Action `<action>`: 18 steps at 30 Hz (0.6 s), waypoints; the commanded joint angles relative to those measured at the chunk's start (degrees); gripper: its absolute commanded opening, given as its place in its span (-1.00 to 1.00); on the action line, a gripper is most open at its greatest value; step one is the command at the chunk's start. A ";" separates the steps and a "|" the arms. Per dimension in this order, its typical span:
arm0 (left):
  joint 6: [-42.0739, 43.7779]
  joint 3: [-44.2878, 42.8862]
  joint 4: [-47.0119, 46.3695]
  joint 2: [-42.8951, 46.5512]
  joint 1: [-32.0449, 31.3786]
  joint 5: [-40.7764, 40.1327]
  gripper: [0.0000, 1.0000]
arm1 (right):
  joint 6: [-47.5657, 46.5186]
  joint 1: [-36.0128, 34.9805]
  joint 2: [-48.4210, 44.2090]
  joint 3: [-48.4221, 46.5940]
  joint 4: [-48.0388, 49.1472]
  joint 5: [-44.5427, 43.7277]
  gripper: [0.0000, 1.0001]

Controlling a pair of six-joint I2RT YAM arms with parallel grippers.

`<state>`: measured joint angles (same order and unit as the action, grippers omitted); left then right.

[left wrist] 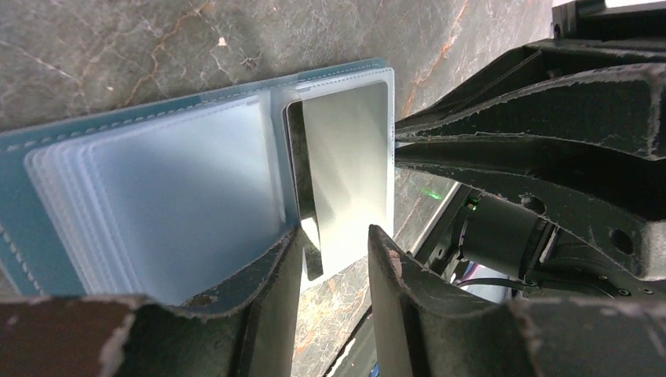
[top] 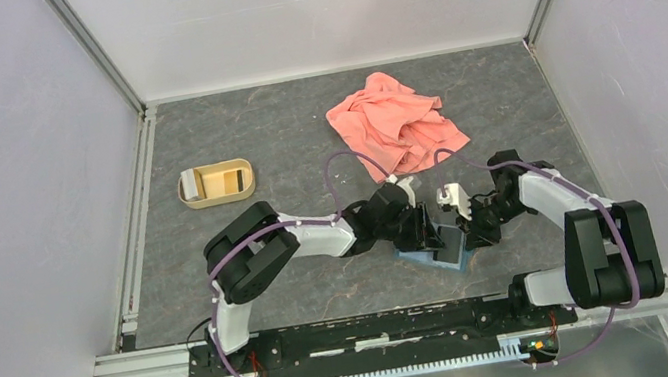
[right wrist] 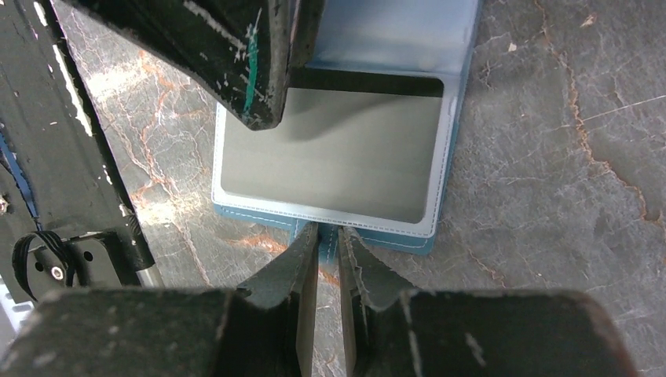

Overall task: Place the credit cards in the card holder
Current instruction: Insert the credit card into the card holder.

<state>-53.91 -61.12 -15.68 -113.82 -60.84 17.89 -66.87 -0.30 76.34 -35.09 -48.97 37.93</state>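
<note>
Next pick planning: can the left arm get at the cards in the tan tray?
Probably, once freed: the open tray lies to its left with nothing between, but the left hand is busy pushing at a card in the card holder.

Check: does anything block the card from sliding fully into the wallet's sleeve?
Nothing visible does. The card sits partway in a clear sleeve of the open wallet, its free end against one finger of the left end effector. The right end effector pinches the wallet's edge, away from the sleeve's mouth.
</note>
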 commanded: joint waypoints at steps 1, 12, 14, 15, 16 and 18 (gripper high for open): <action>1.24 -2.88 -0.98 -1.65 -1.65 1.79 -0.16 | 1.76 0.01 1.23 0.64 2.42 -0.44 -0.59; -4.14 -1.14 -11.37 -3.32 -1.21 4.39 -0.17 | 3.01 0.00 0.90 0.39 3.28 -1.12 -0.56; -4.92 -0.14 -13.27 -3.64 -0.28 4.12 -0.16 | 4.50 -0.02 0.06 0.21 4.66 -2.06 -0.54; -5.49 0.43 -14.22 -3.96 0.39 4.15 -0.16 | 5.50 -0.04 -0.24 0.13 5.60 -2.64 -0.53; -6.13 1.07 -15.55 -4.13 0.99 4.23 -0.16 | 6.24 -0.04 -0.31 -0.08 6.27 -3.08 -0.51; -6.88 2.03 -17.13 -4.42 2.21 3.84 -0.16 | 7.67 -0.10 0.16 -1.25 7.21 -3.84 -0.50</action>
<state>-56.58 -60.27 -22.39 -116.60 -60.29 21.34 -62.04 0.01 76.18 -35.24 -47.68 36.36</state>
